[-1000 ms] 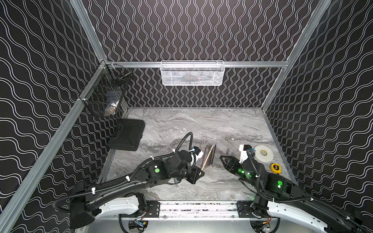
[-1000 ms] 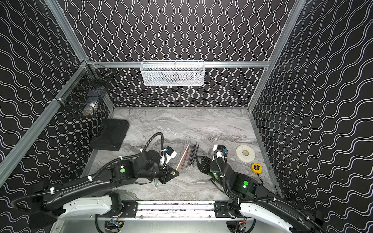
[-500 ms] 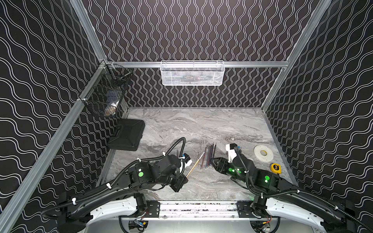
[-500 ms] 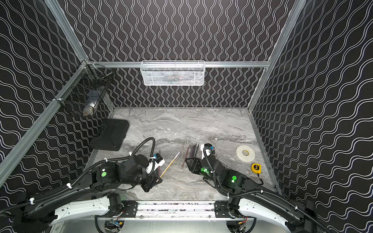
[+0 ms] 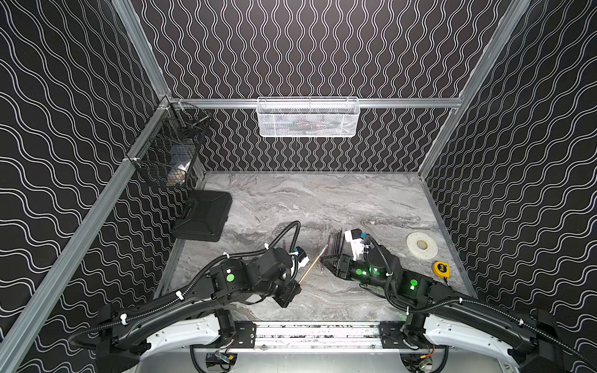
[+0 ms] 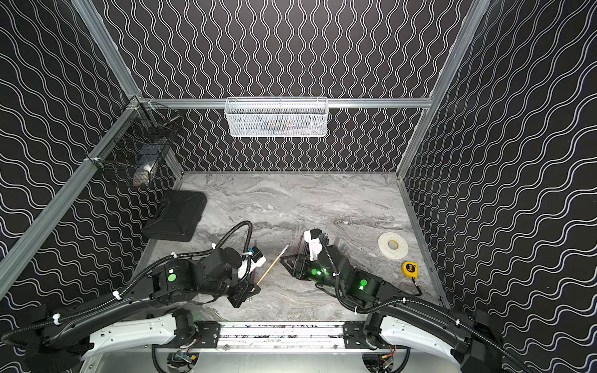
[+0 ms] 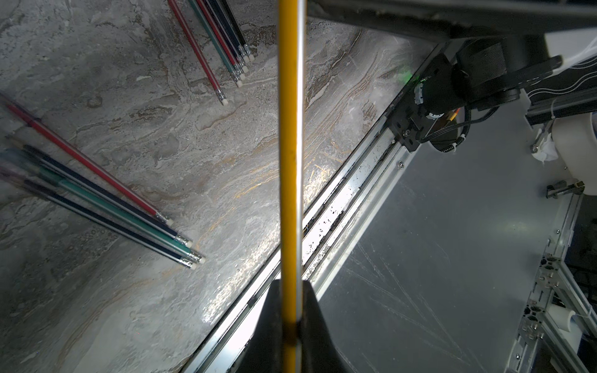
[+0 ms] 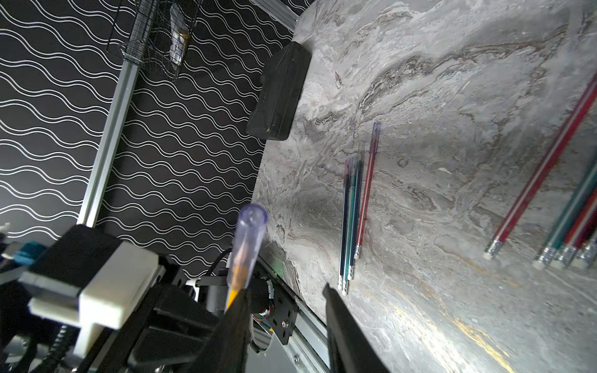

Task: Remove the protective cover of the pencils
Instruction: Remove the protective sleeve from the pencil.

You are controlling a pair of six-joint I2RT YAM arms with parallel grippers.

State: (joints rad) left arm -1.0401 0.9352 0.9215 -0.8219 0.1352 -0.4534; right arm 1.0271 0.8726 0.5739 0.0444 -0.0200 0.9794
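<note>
Pencil (image 7: 290,161) — light, stiff, likely slick — clamped in my left gripper (image 7: 292,287); right gripper (image 8: 286,289), jaws parted, should pinch its clear cap (image 8: 247,245).

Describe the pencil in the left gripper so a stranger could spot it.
On the marble table, look near the middle of its front edge. The left gripper is shut on a yellow pencil; the other pencils lie flat and are red, teal or dark.
</note>
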